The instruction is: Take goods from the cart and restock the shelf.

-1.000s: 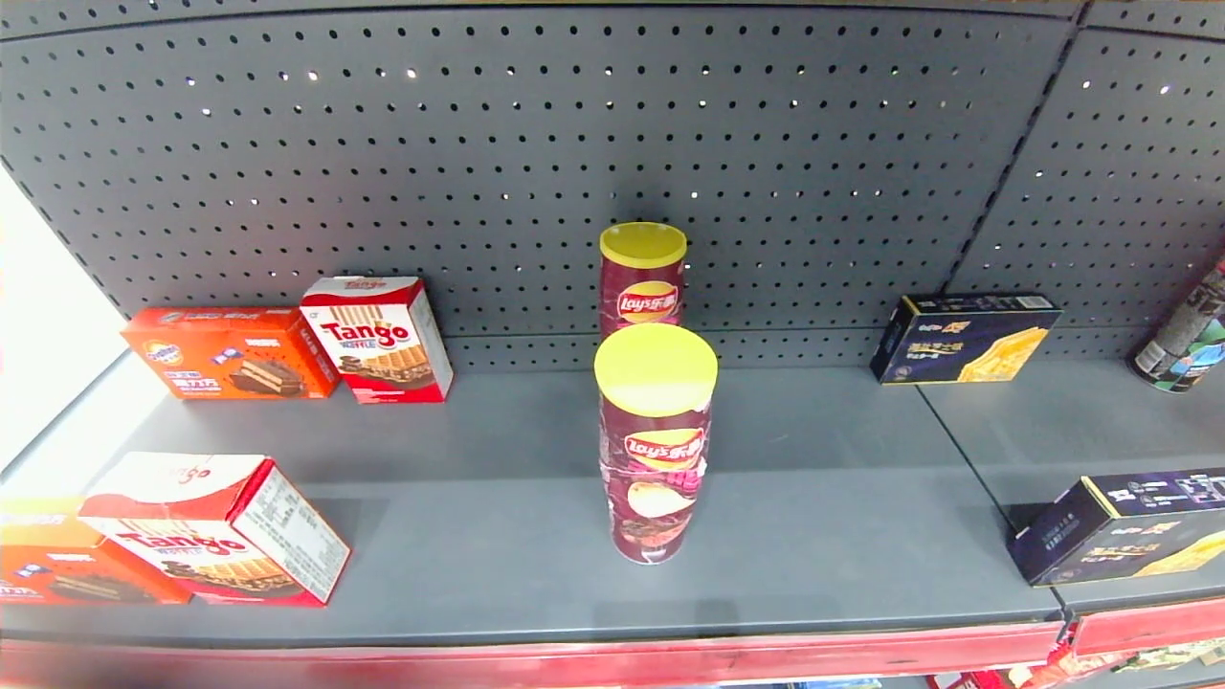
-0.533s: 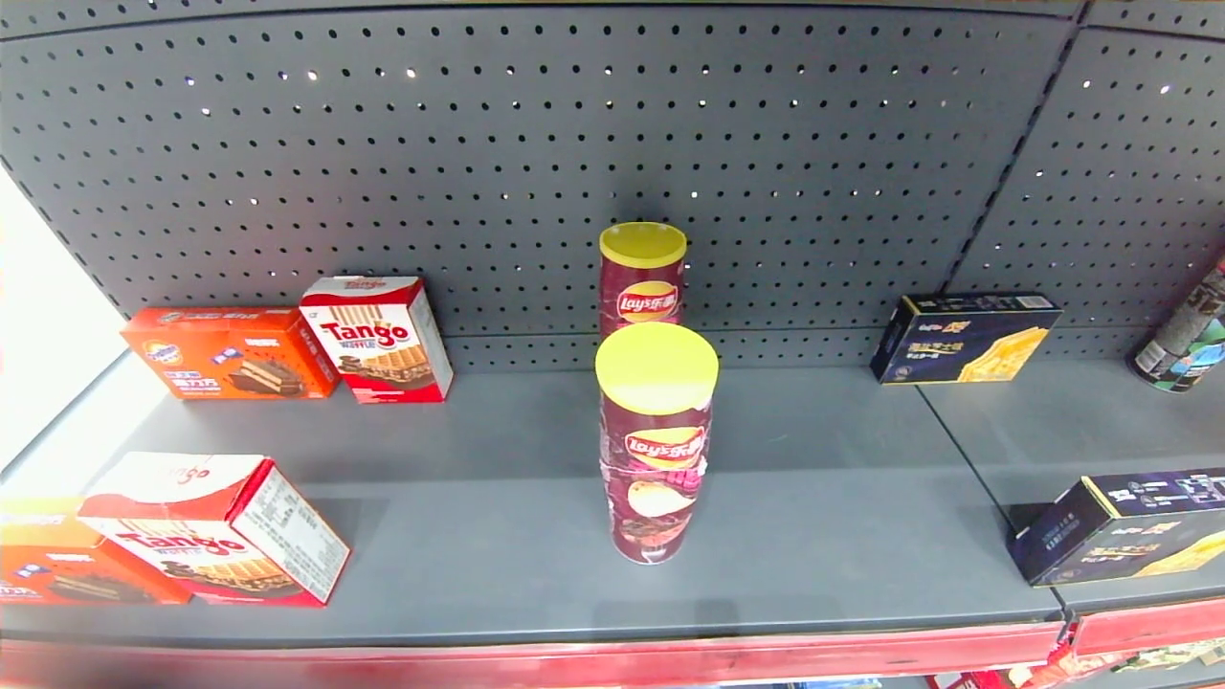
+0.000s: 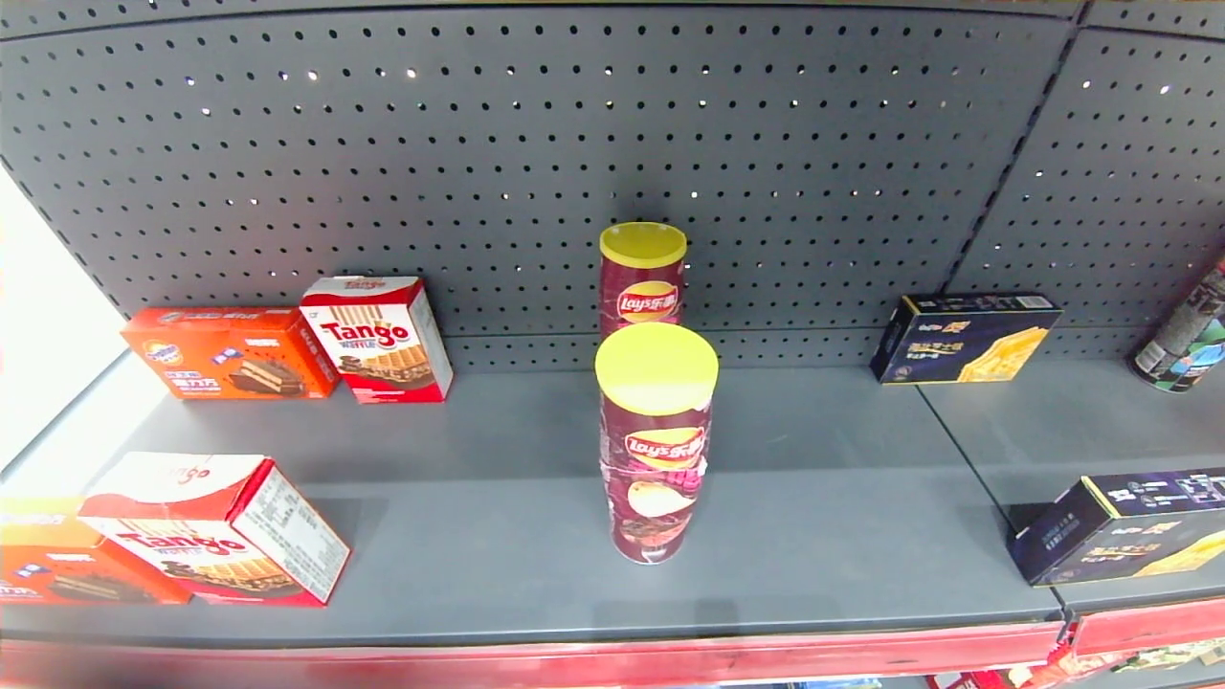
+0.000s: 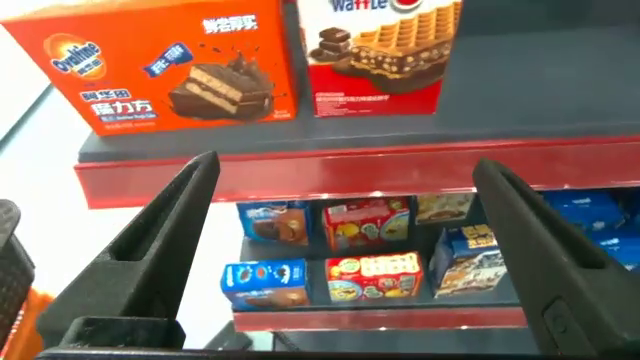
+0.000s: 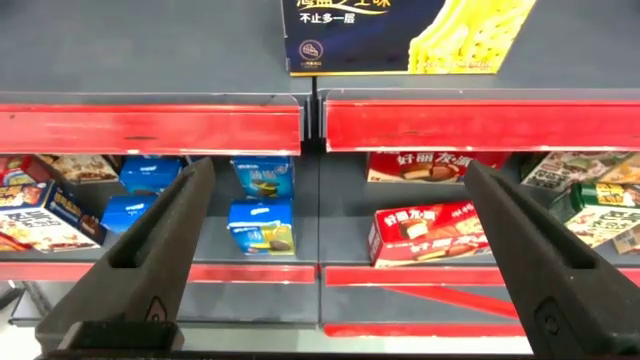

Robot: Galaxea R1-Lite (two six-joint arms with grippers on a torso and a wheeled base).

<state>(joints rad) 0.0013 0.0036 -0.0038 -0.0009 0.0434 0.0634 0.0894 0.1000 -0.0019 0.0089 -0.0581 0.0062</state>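
- Since both arms carry nothing, the job looks to be between placements. The shelf (image 3: 498, 536) already holds goods in three clusters with wide bare gaps among them, so I judge it partly restocked, with more goods to fetch.
- Left of the head frame: the rear orange box (image 3: 230, 352) and the rear wafer box (image 3: 378, 337) stand side by side near the back panel. At lower left, the front wafer box (image 3: 225, 526) sits angled beside the front orange box (image 3: 57, 565), near the front lip.
- Centre: two chip cans stand upright, the front can (image 3: 656, 450) well forward and the rear can (image 3: 643, 277) behind it by the back panel.
- Right: the rear blue box (image 3: 962, 337) sits at the back, and the front blue box (image 3: 1120, 526) sits at lower right on the next bay.
- Left end effector (image 4: 350, 270): spread wide, released and grasping nothing, facing the shelf's front edge under the front orange box.
- Right end effector (image 5: 330, 270): likewise released and empty, facing the red edge strip (image 5: 150, 128) below a blue box.
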